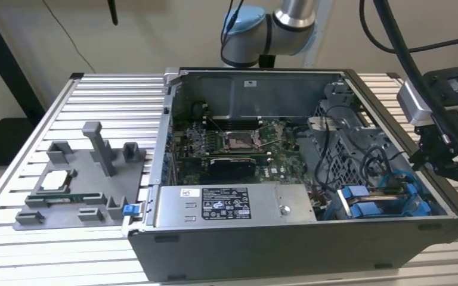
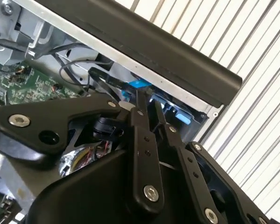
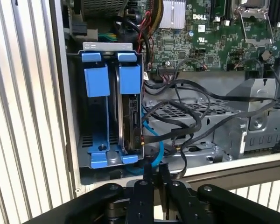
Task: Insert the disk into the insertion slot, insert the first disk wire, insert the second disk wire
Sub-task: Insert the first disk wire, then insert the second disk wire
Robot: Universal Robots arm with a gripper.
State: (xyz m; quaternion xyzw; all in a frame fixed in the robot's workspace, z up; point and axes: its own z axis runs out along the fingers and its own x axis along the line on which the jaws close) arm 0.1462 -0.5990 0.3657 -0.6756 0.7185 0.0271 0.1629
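Gripper hangs just beside the perforated grey drive cage. Black fingers drawn almost together, thin slit between, nothing seen gripped. Disk sits edge-on in the insertion slot, in a blue plastic carrier; label hidden. Black cables and blue cable loop nearby, ends obscured. Power-supply box: white printed sticker.
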